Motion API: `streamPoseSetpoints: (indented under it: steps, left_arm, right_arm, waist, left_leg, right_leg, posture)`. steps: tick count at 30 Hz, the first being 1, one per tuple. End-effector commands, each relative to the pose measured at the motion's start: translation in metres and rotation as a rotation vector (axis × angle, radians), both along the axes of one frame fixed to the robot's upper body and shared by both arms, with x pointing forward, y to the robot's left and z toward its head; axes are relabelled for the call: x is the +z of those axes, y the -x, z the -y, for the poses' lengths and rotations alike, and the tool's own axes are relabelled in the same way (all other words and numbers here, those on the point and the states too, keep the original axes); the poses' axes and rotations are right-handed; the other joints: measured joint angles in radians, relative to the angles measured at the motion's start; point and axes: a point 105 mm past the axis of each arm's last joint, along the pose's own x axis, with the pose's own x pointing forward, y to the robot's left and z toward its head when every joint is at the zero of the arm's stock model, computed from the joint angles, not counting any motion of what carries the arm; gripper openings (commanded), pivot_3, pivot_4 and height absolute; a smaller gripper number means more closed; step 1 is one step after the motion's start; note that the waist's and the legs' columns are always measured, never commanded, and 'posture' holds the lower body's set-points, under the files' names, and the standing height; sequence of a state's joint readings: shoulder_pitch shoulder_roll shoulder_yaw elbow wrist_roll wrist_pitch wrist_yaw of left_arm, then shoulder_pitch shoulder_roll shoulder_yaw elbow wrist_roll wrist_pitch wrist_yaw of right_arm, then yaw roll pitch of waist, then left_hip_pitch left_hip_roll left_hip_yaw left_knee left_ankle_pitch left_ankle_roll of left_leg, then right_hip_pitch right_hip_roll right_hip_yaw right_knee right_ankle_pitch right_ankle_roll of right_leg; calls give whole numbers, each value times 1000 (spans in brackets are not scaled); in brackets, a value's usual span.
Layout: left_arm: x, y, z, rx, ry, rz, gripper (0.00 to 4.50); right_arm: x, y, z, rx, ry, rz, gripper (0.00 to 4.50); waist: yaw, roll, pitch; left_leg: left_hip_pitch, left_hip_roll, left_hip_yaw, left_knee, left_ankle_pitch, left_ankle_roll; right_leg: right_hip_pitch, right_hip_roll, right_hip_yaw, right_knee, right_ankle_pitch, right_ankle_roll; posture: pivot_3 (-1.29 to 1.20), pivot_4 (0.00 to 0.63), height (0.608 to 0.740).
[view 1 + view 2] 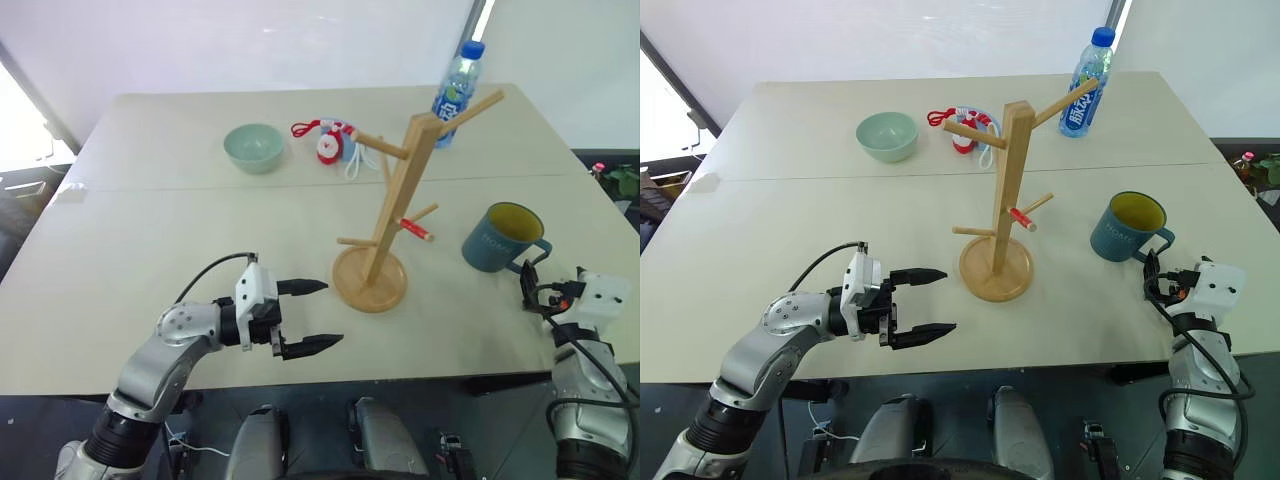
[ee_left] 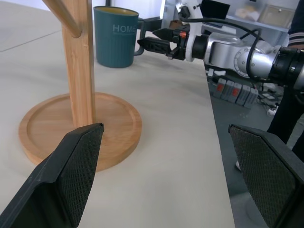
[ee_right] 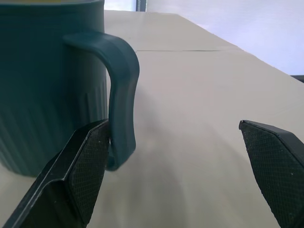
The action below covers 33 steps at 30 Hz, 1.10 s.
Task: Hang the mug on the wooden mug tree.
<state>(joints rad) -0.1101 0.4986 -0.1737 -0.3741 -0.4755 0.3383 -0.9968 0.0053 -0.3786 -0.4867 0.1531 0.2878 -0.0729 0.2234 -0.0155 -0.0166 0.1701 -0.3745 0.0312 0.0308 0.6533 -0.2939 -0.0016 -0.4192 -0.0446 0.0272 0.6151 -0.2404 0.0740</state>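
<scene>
Nearest me, my left gripper (image 1: 312, 316) hangs with jaws spread beside the wooden mug tree (image 1: 385, 215). My right gripper (image 2: 146, 38), jaws wide, sits just by the handle of the mug (image 1: 502, 238), upright on the surface (image 1: 150, 230) to the tree's right.

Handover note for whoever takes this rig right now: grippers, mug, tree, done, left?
Left gripper: open, holds nothing, fingers pointing at the tree's base.
Right gripper: open, level with the mug's handle, not closed on it.
Mug: upright on the table, right of the tree, handle toward the right gripper.
Tree: upright, no mug on its pegs.
Done: approach only.
Left: grasp the mug, lift, hang it on a peg.
</scene>
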Motion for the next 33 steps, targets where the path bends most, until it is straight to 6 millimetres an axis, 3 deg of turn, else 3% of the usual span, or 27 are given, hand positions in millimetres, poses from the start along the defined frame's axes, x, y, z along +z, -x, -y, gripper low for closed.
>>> streamPoseSetpoints:
  steps: [1, 5, 7, 9, 15, 20, 26, 30, 33]
  left_arm:
    - [13, 3, 4, -12, 26, 45, 4500]
    - [14, 2, 1, 6, 19, 56, 4500]
    - [14, 2, 0, 21, 18, 60, 4500]
    - [15, 3, 0, 25, 20, 59, 4500]
    - [15, 4, 2, 29, 23, 58, 4500]
    - [15, 1, -1, 33, 17, 58, 4500]
    - [14, -2, -8, 42, 2, 56, 4500]
    - [12, -10, -17, 51, -12, 51, 4500]
    - [14, -18, -21, 61, 5, 55, 4500]
  right_arm:
    - [10, -7, 3, 5, 15, 24, 4394]
    - [9, -16, 2, 20, -15, 22, 4394]
    - [9, -20, 0, 35, -33, 21, 3864]
    - [8, -22, -3, 54, -54, 24, 3113]
    - [6, -22, -10, 90, -90, 28, 20]
    - [8, -17, -23, 145, -49, 14, 20]
    - [40, 2, -66, 400, 352, -34, 20]
    - [62, 27, -112, 715, 670, -91, 20]
    - [78, 37, -130, 805, 771, -89, 20]
  waist:
    - [0, 0, 0]
    - [0, 0, 0]
    - [0, 0, 0]
    - [0, 0, 0]
    - [2, 0, 0]
    - [1, 0, 0]
    - [2, 1, 0]
    - [2, 1, 0]
    - [3, 0, 0]
  left_leg:
    - [0, 0, 0, 0, 0, 0]
    - [0, 0, 0, 0, 0, 0]
    - [0, 0, 0, 0, 0, 0]
    - [0, 0, 0, 0, 0, 0]
    - [0, 0, 0, 1, 0, 0]
    - [1, 0, 0, 1, 0, 0]
    - [1, 0, 0, 1, 0, 0]
    - [1, 0, 0, 2, 0, 0]
    - [1, 0, -1, 5, 0, 0]
  right_leg:
    - [0, 0, 0, 0, 0, 0]
    - [0, 0, 0, 0, 0, 0]
    - [0, 0, 0, 0, 0, 0]
    - [0, 0, 0, 0, 0, 0]
    - [1, 0, 0, 1, 0, 0]
    - [1, 0, 0, 1, 0, 0]
    - [1, 0, 0, 2, 0, 0]
    - [1, 1, 0, 2, 0, 0]
    - [2, 1, -2, 3, 0, 0]
  posture:
    - [0, 150, 740]
    - [0, 150, 740]
    - [0, 150, 740]
    - [0, 150, 740]
    - [0, 150, 740]
    - [0, 150, 740]
    - [0, 150, 740]
    - [0, 150, 740]
    - [0, 150, 740]
